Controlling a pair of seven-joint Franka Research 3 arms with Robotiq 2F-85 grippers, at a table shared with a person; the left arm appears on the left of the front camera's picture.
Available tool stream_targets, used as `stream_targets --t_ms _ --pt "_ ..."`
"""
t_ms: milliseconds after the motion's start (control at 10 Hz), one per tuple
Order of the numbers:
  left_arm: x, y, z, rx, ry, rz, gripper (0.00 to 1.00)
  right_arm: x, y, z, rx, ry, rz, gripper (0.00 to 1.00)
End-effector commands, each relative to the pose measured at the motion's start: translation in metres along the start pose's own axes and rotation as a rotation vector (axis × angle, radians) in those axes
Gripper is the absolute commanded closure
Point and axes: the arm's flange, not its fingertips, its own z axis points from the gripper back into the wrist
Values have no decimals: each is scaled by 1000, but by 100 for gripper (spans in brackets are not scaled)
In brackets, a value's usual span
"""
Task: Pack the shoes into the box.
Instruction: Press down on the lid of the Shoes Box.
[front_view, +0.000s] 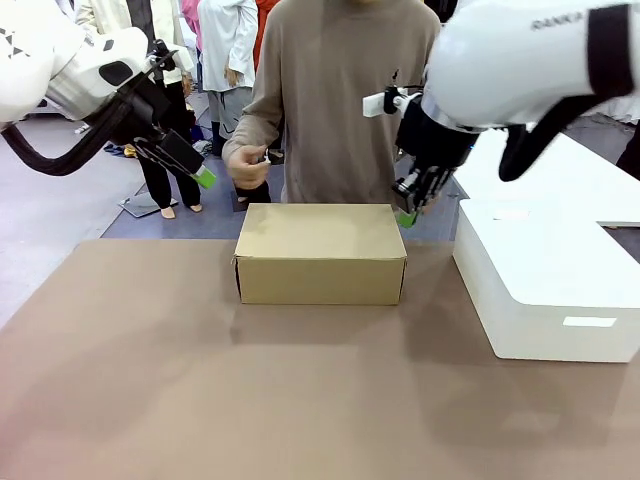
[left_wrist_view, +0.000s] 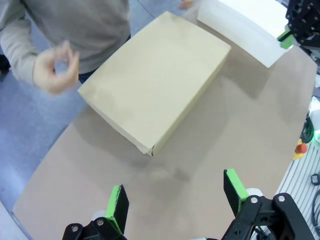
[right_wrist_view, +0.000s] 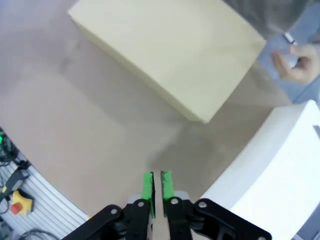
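The closed cardboard shoebox (front_view: 320, 252) sits centre frame, bare table (front_view: 200, 400) below. Left gripper (left_wrist_view: 177, 200) hangs spread; right gripper (right_wrist_view: 157, 186) nearly pressed together, empty, beside the white box (front_view: 545, 285).

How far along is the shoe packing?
Looks finished or nearly so: the cardboard box sits closed on the table, so its contents can't be checked. The right gripper holds nothing, pads almost together; the left gripper hangs open and empty. The person's hand is off the box. Nothing visibly left.
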Motion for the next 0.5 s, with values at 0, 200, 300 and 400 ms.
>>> stream_targets --t_ms 0,200,300,400 --pt "-2 0 2 10 3 0 0 -26 1 4 -78 -24 -45 44" --pt "-2 0 2 10 3 0 0 -41 -1 7 -90 -16 -84 4" --pt "-2 0 2 10 3 0 0 -47 -1 7 -95 -19 -100 0" --pt "-2 0 2 10 3 0 0 -51 -1 7 -94 -17 -114 0"
